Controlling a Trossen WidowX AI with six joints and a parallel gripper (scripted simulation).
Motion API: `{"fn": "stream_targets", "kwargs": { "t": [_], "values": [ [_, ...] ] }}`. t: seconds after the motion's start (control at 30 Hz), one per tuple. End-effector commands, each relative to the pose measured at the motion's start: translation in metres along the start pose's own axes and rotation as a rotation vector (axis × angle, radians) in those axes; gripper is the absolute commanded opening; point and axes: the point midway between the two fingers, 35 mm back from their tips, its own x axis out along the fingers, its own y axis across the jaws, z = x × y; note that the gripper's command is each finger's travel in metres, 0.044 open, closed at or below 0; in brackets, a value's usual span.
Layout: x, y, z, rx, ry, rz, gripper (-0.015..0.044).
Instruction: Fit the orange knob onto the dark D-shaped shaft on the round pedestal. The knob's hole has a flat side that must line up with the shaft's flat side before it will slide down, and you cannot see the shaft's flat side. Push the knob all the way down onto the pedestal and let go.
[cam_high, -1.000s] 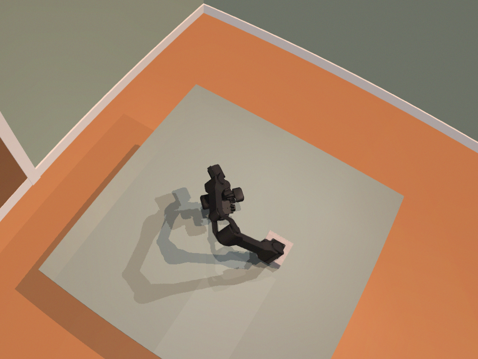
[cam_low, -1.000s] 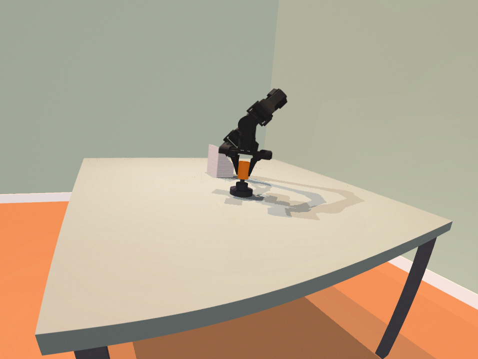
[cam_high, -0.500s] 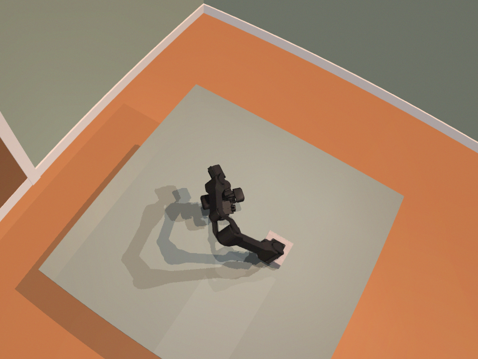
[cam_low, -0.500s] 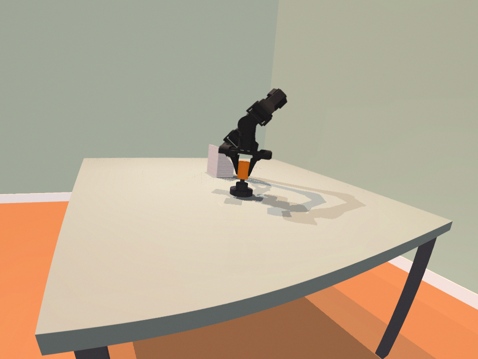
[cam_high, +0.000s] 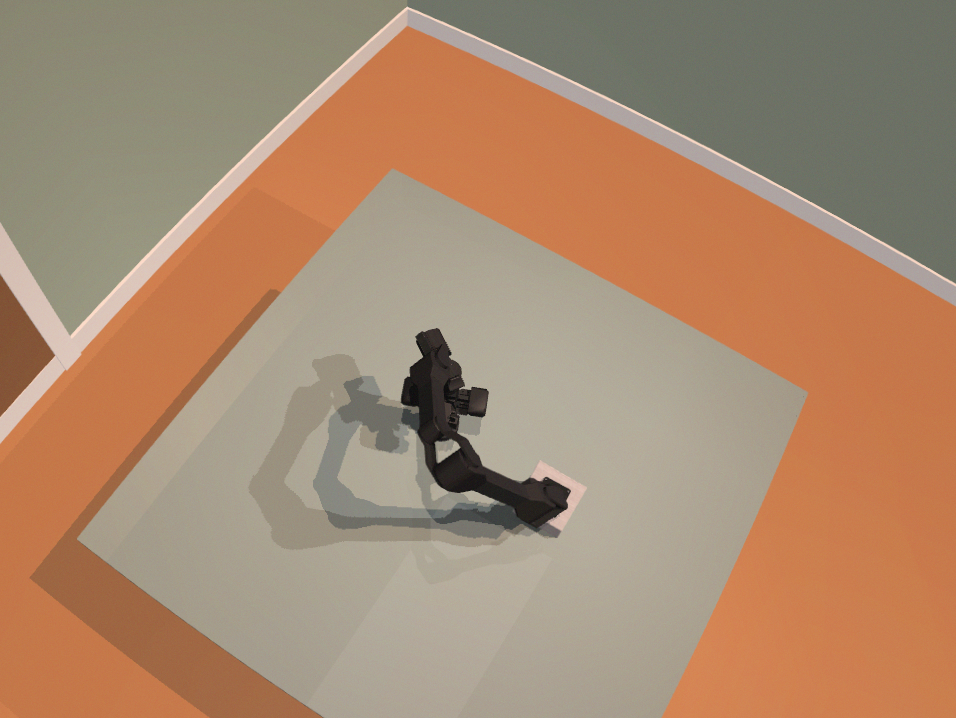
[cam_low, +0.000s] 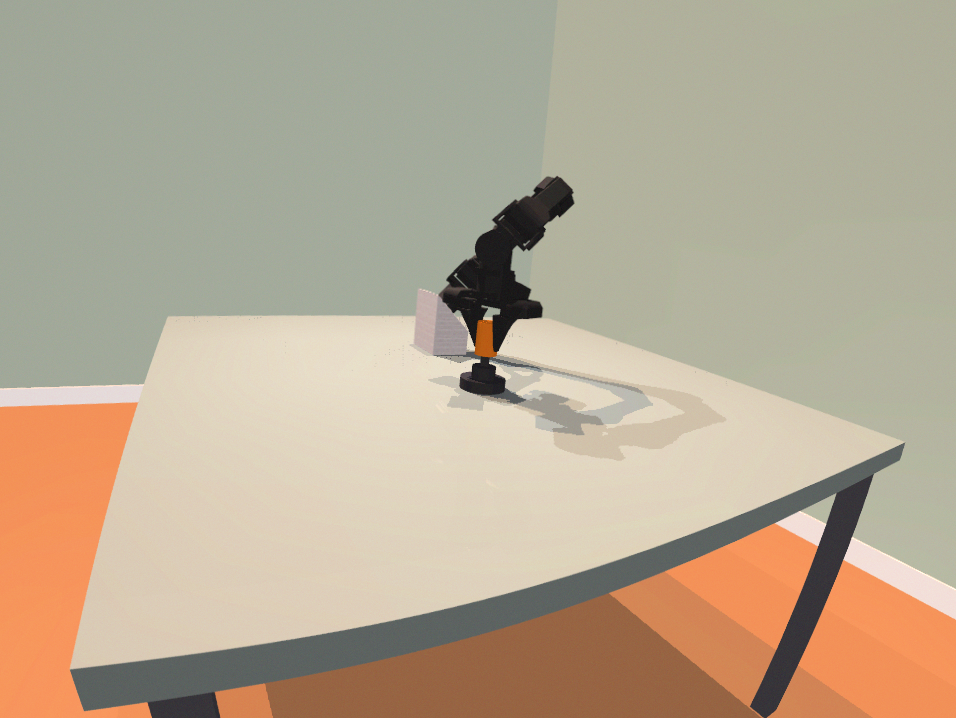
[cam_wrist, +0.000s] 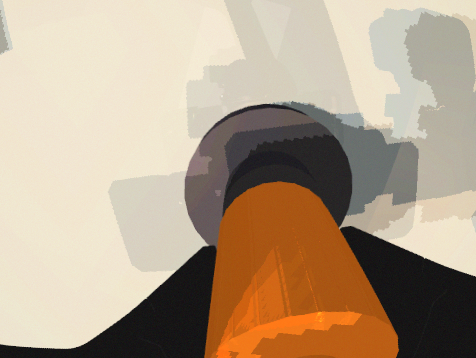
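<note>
The hand (cam_low: 488, 328) (cam_wrist: 279, 248) has the orange knob (cam_low: 485, 340) (cam_wrist: 295, 270) pinched between its fingers, upright, right above the round pedestal (cam_low: 482, 382) (cam_wrist: 200, 185). A bit of dark shaft (cam_low: 484, 361) shows beneath the knob; I can't tell whether its tip is inside the hole. If the flat sides don't match, pressing down could jam the knob or make it slip in the grip. A slight sideways offset might catch the rim too. Behind the hand, a pale block (cam_high: 573, 488) (cam_low: 440, 328) stands close, seemingly out of the downward path.
</note>
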Motion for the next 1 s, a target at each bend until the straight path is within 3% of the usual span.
{"fn": "stream_targets", "kwargs": {
  "t": [0.0,0.87,0.97],
  "values": [
    [-0.001,-0.0015,-0.0019,0.206,0.004,-0.001,0.0],
    [-0.0012,-0.0032,-0.0032,2.001,0.002,-0.005,0.0],
    [-0.0027,-0.0016,-0.0013,2.104,0.002,-0.005,0.0]
  ]
}}
